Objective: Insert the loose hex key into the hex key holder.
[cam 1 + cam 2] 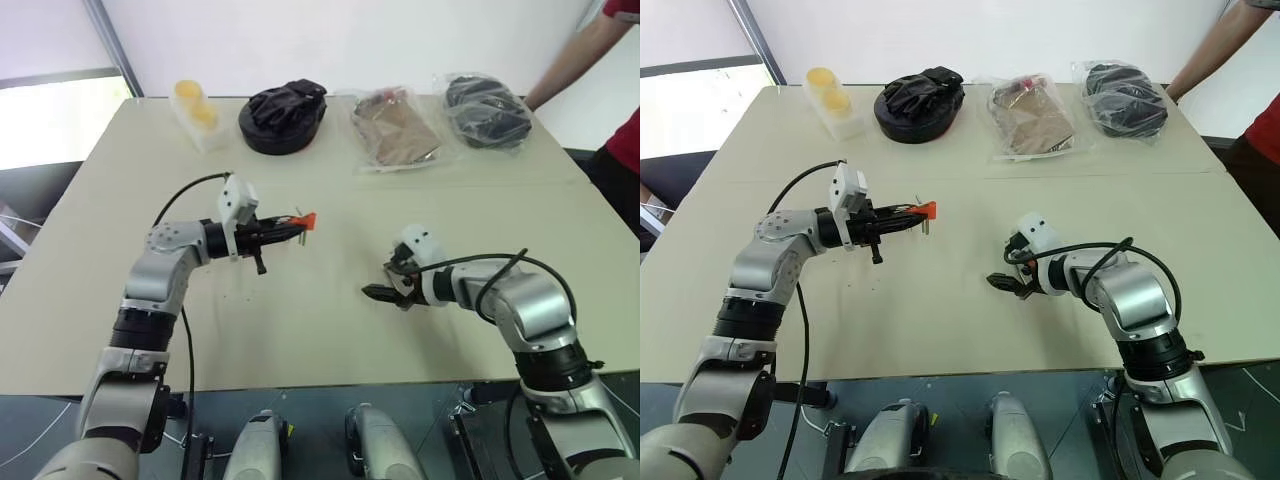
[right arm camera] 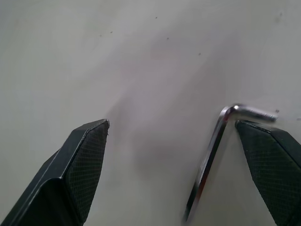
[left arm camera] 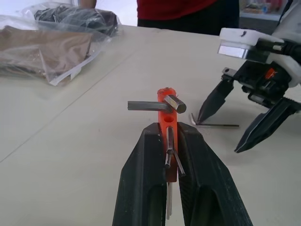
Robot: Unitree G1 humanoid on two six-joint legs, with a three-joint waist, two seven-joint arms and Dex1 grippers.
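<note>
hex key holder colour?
Orange-red hex key holder; clearest in the left wrist view.

Probably a robot test lab: bare beige tabletop (image 1: 330, 330), bagged sample items (image 1: 398, 130) lined along its far edge, plain white walls.

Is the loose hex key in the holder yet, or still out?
Out. The loose hex key lies flat on the table, between the open right end effector fingers.

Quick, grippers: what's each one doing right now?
Left gripper: shut on the hex key holder.
Right gripper: open, holding nothing, fingers either side of the loose hex key lying on the table.
</note>
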